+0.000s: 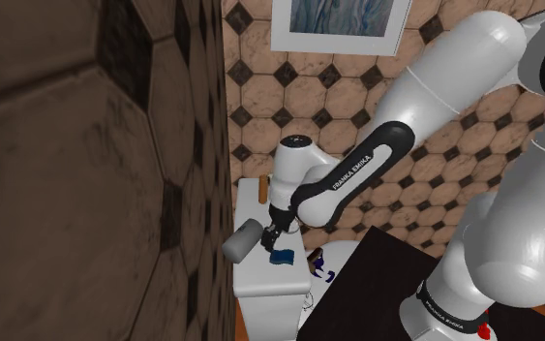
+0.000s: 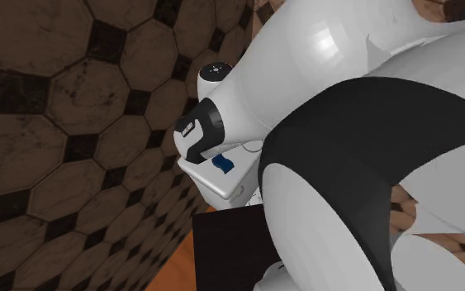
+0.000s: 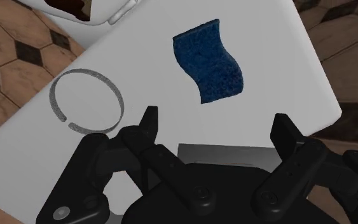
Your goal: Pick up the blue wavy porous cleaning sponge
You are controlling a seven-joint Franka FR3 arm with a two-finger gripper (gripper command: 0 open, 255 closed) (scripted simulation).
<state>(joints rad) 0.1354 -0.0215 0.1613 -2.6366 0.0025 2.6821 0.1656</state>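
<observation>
The gripper (image 3: 214, 122) hangs over a white flat top (image 3: 279, 76) with its two black fingers spread wide and nothing between them. The blue wavy sponge (image 3: 208, 62) lies flat on that top, just beyond the fingertips and not touching them. A thin grey split ring (image 3: 55, 100) lies near the sponge on the same surface. In the shoulder view the sponge (image 1: 282, 257) sits just below the gripper (image 1: 272, 235). The arm's black forearm band reads "FRANKA EMIKA" (image 1: 352, 167), as does the base.
</observation>
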